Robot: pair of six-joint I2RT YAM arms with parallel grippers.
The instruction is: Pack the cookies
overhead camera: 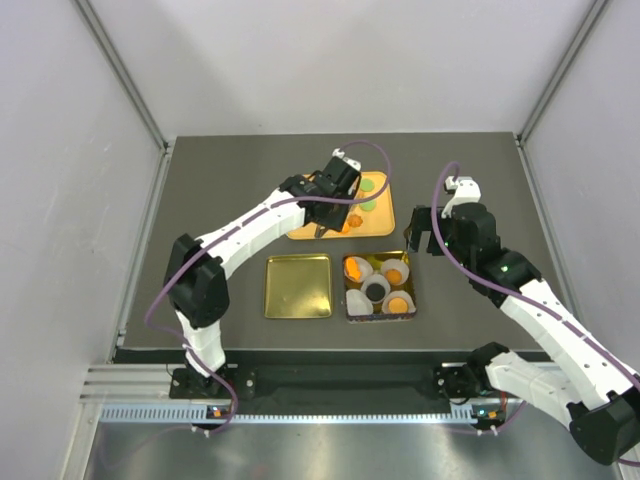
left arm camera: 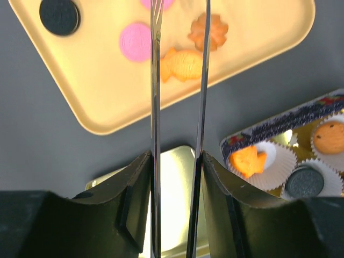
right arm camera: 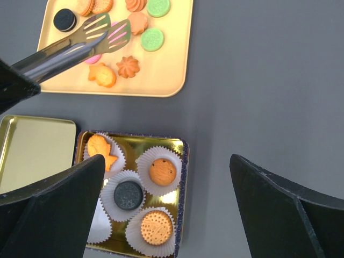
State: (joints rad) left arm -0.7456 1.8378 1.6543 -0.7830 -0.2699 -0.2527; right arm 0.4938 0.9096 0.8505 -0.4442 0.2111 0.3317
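Now: left gripper [left arm camera: 176, 161] clamped on metal tongs [right arm camera: 102, 32], whose blades reach over the tray [right arm camera: 161, 75].
Tong tips sit by a pink cookie [left arm camera: 135, 41]. Most cookies [right arm camera: 152, 39] lie on the tray, some in paper cups [right arm camera: 141, 161] inside the tin [right arm camera: 184, 161]. The right gripper [overhead camera: 424, 240] hangs with fingers apart above the table [right arm camera: 258, 80], beside the tin.

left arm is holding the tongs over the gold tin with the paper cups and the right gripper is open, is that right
Not quite. The left gripper holds the tongs over the yellow tray of loose cookies, not over the gold tin. The right wrist view shows this plainly. The right gripper is open, as you say.
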